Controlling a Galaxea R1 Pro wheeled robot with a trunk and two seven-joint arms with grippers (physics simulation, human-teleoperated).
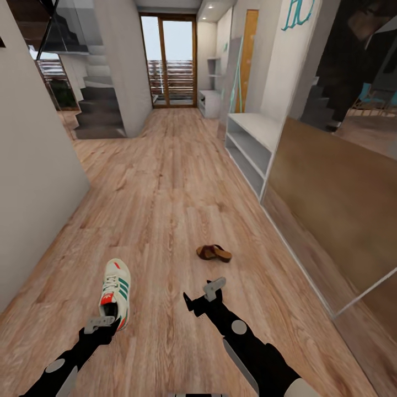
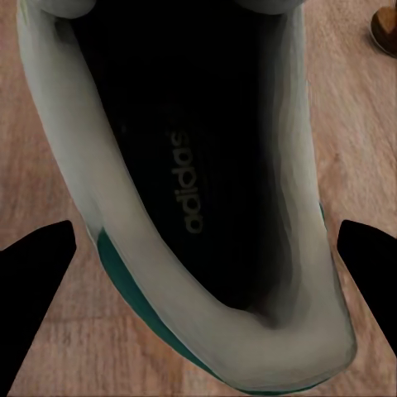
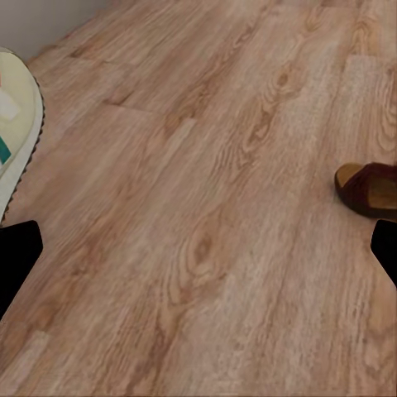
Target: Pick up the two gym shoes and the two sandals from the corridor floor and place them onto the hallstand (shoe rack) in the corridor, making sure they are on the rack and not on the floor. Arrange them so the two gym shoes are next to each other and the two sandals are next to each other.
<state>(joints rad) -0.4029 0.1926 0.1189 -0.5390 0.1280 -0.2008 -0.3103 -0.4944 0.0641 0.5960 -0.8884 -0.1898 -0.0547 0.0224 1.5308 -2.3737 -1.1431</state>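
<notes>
I have one gym shoe (image 1: 115,292) held in my left pincer (image 1: 100,322), off the floor. Its long axis runs away from me down the corridor, toe pointing toward the far glass door (image 1: 167,60) and leaning a touch to the left, heel nearest me. Through the left wrist camera I look straight into the shoe's dark opening (image 2: 190,165), with the white collar curving round it and a sliver of teal panel low at the heel. The two dark fingertips (image 2: 33,273) of the left pincer stand wide apart, one on each side of the heel: the pincer is closed on the heel and grips it.

My right pincer (image 1: 203,298) hangs above bare planks beside the shoe, to its right. In its wrist camera the fingertips (image 3: 16,256) sit far out at the two edges with nothing between them but floor (image 3: 215,215), so it is spread and holds nothing. That same camera catches the edge of the gym shoe (image 3: 18,141) at one side and the end of a sandal (image 3: 368,188) at the other.

The sandal (image 1: 214,252) lies on the floor a little beyond the right pincer, dark brown with a tan insole, its long axis across the corridor. I cannot tell whether it is one sandal or two stacked together.

Further along on the right wall stands the hallstand (image 1: 251,146), light grey with open lower shelves, well apart from the shoe and the sandal.
</notes>
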